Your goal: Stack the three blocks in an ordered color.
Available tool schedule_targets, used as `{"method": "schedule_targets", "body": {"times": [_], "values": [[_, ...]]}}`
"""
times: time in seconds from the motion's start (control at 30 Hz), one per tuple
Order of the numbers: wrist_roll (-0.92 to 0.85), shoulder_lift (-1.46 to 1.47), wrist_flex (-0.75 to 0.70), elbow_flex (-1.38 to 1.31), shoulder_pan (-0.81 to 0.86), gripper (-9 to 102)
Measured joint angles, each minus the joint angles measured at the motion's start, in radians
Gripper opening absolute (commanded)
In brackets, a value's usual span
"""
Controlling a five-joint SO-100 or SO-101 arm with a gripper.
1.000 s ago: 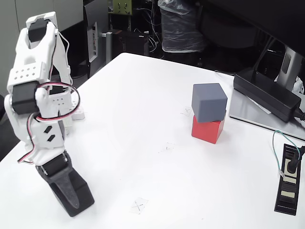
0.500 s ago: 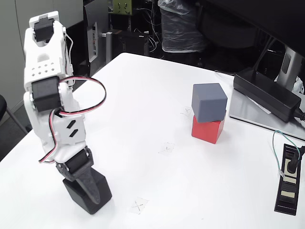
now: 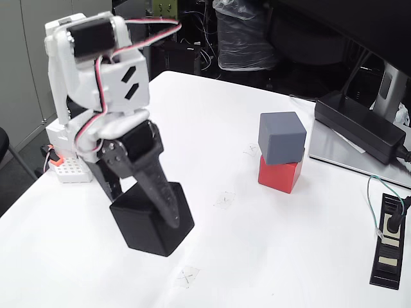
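In the fixed view the slate blue-grey block (image 3: 282,137) sits slightly twisted on top of the red block (image 3: 279,174), right of the table's middle. The black block (image 3: 148,222) hangs above the table at lower left, tilted, with my gripper (image 3: 162,212) shut on it. One black finger (image 3: 158,187) crosses the block's front face; the other finger is hidden behind it. The white arm rises to the upper left.
A long black power brick (image 3: 359,125) with cable lies at the right, next to a monitor stand (image 3: 390,90). A black power strip (image 3: 389,240) with a green wire sits at the right edge. A small white breadboard (image 3: 67,169) rests by the arm's base. Faint X marks dot the white table (image 3: 212,250).
The arm has swung up and to the right, lifting the black block off the table. The blue-grey and red stack has not moved.
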State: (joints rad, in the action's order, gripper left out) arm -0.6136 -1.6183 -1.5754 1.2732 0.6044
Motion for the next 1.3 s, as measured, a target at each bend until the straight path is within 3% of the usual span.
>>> {"method": "schedule_targets", "body": {"times": [0.4,0.73,1.0,1.3], "values": [[0.003,-0.048,-0.008,-0.233,-0.249,9],[0.25,-0.242,-0.009,-0.235,-0.667,9],[0.364,-0.245,-0.009,-0.137,-0.896,9],[0.413,-0.133,-0.009,-0.104,-0.936,9]]}}
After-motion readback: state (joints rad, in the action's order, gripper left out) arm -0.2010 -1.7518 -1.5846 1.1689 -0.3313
